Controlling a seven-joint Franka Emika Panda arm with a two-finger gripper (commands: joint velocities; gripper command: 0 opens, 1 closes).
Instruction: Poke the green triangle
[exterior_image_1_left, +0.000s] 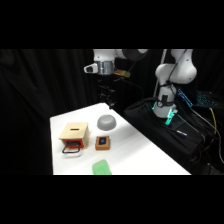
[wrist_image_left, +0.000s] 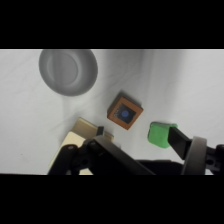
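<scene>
Green triangle (wrist_image_left: 160, 134) beside raised jaws

**No readable text**

Scanning both views now: nothing legible anywhere. The block (wrist_image_left: 124, 113) shows a dark blue top with a paler spot, but no letter or number can be made out on it

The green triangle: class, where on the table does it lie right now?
In the side view the green triangle lies flat at the table's near edge, just in front of the brown block with a dark blue top, apart from it.
</scene>
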